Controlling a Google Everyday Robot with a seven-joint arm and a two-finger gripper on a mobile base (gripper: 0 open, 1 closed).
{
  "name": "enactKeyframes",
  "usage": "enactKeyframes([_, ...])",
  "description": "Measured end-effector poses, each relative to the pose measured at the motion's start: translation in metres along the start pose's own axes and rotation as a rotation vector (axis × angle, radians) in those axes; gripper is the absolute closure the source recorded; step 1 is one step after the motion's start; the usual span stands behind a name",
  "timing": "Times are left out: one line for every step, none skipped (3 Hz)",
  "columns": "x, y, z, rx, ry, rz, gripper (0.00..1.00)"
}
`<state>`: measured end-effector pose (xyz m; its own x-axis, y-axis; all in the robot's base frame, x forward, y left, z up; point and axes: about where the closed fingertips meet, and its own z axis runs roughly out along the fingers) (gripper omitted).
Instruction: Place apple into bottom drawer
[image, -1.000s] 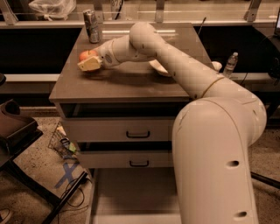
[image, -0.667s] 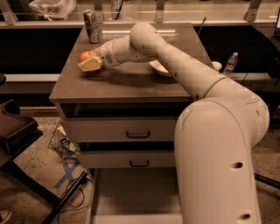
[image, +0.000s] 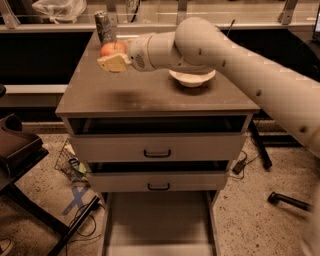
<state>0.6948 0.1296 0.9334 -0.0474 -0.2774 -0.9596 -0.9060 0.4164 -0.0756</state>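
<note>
The red-orange apple (image: 112, 48) is held in my gripper (image: 114, 61), which is shut on it at the end of the arm reaching in from the right. The apple hangs above the back left part of the brown cabinet top (image: 150, 97), which carries the gripper's shadow. The bottom drawer (image: 159, 220) is pulled out at the foot of the cabinet, a pale-grey tray with a bare floor, well below and in front of the apple.
A white bowl (image: 192, 77) sits on the cabinet top right of the gripper. A metal can (image: 104, 27) stands at the back left corner. Two upper drawers with black handles (image: 157, 153) sit slightly ajar. A dark chair (image: 17, 150) and cables lie on the floor at left.
The gripper has risen with the apple, up and slightly right, off the cabinet top.
</note>
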Motion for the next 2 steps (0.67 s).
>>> enactKeyframes([-0.033,0.054,-0.052,0.058,-0.057,-0.002,1.0])
enactKeyframes([0.004,0.09,-0.103,0.106,0.006,0.053,1.0])
